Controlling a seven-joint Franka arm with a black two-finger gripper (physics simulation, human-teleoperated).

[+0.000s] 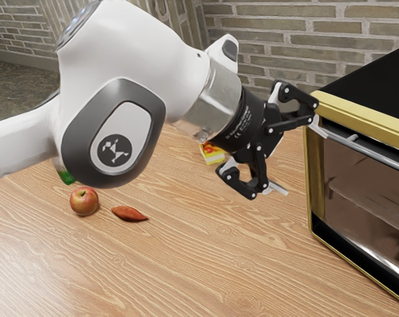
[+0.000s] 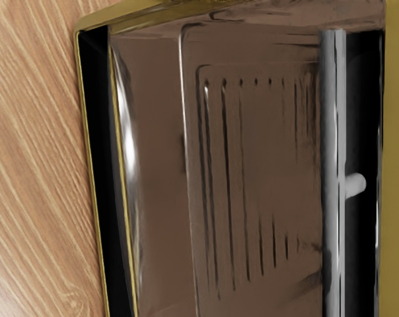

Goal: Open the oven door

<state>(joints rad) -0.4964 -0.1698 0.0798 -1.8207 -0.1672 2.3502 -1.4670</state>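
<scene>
Gripper point(image 1: 300, 158) is hanging in front of the oven point(image 1: 361, 121), its two fingers point(image 1: 277, 189) standing wide apart with nothing pinched between them. The upper one is sitting really close to the near end of the handle point(image 1: 378, 156), and honestly I'm not able to tell if it's touching. The oven door point(image 1: 361, 198) is sitting shut in the front of the oven, over on the exterior view's right, with that handle running along its top edge.

So I'm guessing the step in hand is lining up on the bar. That's where I'd be grabbing, btw, not the glass: it's looking flat and slick, so fingers would just be sliding off, and I'd be treating it as breakable too. The bar's looking like smooth, stiff metal, slippery-ish but thin enough to be getting a finger on either side. I'd be keeping clear of the little mount point(image 2: 355, 185) that's joining it to the door, since a finger could be jamming there.

Weight-wise I'm expecting a medium-heavy door, probably hinging at the bottom, maybe stiff at first and then wanting to drop. I'd be pulling out and down in an arc, going slow, since yanking straight back is risking a slip.
</scene>
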